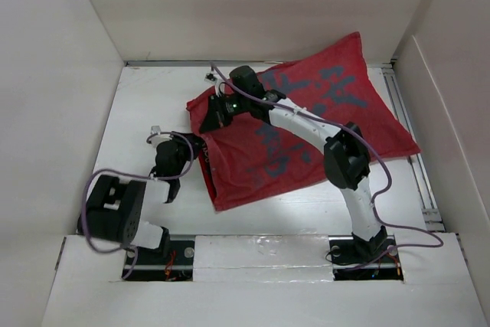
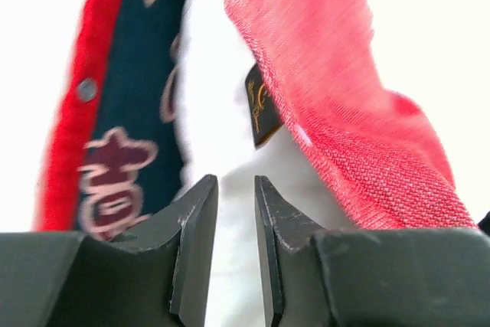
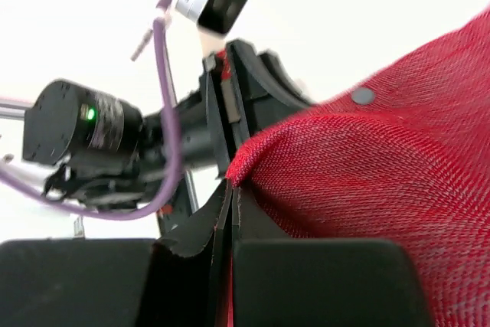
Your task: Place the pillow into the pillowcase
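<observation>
The red pillowcase [image 1: 306,120] lies across the middle and right of the table, dark figures showing. My right gripper [image 1: 208,120] reaches over it to its left edge and is shut on the red hem [image 3: 383,174], jaws [image 3: 232,189] pressed together with cloth between them. My left gripper [image 1: 197,151] is at the same left edge, just below. In the left wrist view the white pillow [image 2: 218,74] shows inside the case's mouth, under the lifted red flap [image 2: 344,74]. The left jaws [image 2: 236,181] stand a narrow gap apart with white pillow cloth between them.
White walls enclose the table on the left, back and right. A metal rail [image 1: 413,158] runs along the right side. The left arm's motor and purple cable [image 3: 84,124] sit close in front of my right gripper. A black label [image 2: 262,112] hangs at the case's mouth.
</observation>
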You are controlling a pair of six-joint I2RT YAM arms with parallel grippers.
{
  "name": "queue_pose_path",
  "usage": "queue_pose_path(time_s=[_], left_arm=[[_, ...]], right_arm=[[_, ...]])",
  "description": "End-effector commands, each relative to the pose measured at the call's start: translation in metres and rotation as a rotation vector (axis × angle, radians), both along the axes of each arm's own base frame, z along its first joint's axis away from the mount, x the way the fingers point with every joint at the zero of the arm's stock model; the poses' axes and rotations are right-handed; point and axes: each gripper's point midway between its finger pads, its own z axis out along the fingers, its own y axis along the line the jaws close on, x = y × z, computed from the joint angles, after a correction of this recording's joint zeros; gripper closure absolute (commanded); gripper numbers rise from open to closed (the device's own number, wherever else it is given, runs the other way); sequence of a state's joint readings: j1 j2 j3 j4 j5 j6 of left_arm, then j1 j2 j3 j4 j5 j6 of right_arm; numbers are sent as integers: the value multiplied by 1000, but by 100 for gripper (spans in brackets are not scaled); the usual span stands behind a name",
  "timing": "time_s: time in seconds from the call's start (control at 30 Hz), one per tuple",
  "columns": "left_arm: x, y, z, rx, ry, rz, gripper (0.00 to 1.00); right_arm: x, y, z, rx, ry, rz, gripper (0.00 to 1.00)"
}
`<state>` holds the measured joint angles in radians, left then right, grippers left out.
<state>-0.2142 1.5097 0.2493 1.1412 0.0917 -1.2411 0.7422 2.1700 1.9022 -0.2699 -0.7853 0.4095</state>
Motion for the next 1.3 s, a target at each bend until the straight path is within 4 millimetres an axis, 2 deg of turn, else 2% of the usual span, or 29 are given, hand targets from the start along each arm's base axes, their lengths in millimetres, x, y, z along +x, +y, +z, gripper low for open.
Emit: queue_pose_path(time_s=[0.0, 0.03, 0.07, 0.17, 0.3, 0.37, 0.4, 0.43, 0.47, 0.5, 0.53, 0.57, 0.6, 0.63, 0.67, 0.7, 0.73, 0.77, 0.8, 0.83, 0.93, 0.97, 1.0, 1.03, 1.07, 1.1, 1.13, 1.2, 1.27], left_arm=[[3, 41, 4, 118, 118, 205, 77], [1, 51, 18, 122, 133, 262, 70], [-12, 72, 3, 195, 277, 360, 66], [-31, 107, 13, 279, 359, 509, 59], [-24, 140, 45, 310, 366, 558, 58], [-23, 165, 46, 299, 397, 598, 58], [-18, 163, 45, 286, 388, 560, 58], [3, 163, 58, 310, 310, 479, 55], [3, 163, 59, 310, 309, 478, 55], [16, 165, 75, 334, 284, 470, 55], [26, 162, 80, 352, 279, 435, 53], [39, 159, 68, 368, 317, 398, 53], [59, 152, 91, 354, 267, 355, 51], [73, 145, 98, 357, 230, 301, 48], [88, 138, 85, 365, 245, 235, 45], [96, 126, 85, 351, 242, 164, 45], [114, 119, 106, 359, 189, 134, 46], [121, 105, 108, 362, 187, 102, 46], [130, 98, 93, 383, 217, 61, 40], [142, 88, 108, 372, 185, 28, 36], [154, 63, 85, 365, 233, -90, 29], [163, 63, 93, 375, 224, -93, 22], [167, 61, 88, 368, 239, -108, 20], [169, 57, 63, 362, 293, -146, 20], [179, 56, 69, 373, 273, -162, 18], [185, 52, 65, 370, 268, -188, 12], [189, 47, 39, 360, 312, -230, 11], [200, 32, 39, 353, 286, -319, 11], [205, 24, 16, 339, 293, -375, 9]], right_arm=[[7, 19, 49, 131, -109, 23, 100], [12, 21, 46, 126, -115, 6, 100], [18, 23, 44, 112, -121, -24, 100], [29, 29, 25, 82, -112, -39, 100], [30, 44, -28, -13, -96, -64, 100], [25, 47, -51, -36, -64, -58, 100], [25, 49, -51, -15, -77, -51, 99], [18, 52, -55, -23, -56, -45, 56], [18, 52, -55, -23, -56, -45, 56], [8, 55, -50, -18, -53, -22, 44], [1, 58, -19, 22, -83, -4, 36], [-1, 56, 1, 48, -116, -1, 18], [-3, 53, 27, 80, -145, -3, 1], [-8, 48, 49, 106, -169, -4, 1], [-12, 35, 100, 170, -229, -16, 1], [-13, 23, 121, 177, -238, -29, 1], [3, 3, 143, 188, -273, -81, 1], [7, -20, 179, 218, -317, -127, 1], [20, -39, 190, 214, -344, -178, 1], [59, -78, 188, 170, -347, -309, 1], [105, -149, 166, 69, -298, -466, 1], [132, -193, 165, 37, -292, -575, 1], [143, -215, 160, 12, -278, -630, 1], [153, -236, 156, -10, -266, -681, 1], [174, -277, 149, -50, -261, -793, 1], [185, -298, 148, -68, -266, -856, 1], [194, -322, 140, -98, -259, -924, 1], [216, -380, 133, -105, -259, -1068, 1], [225, -411, 100, -92, -191, -1138, 1]])
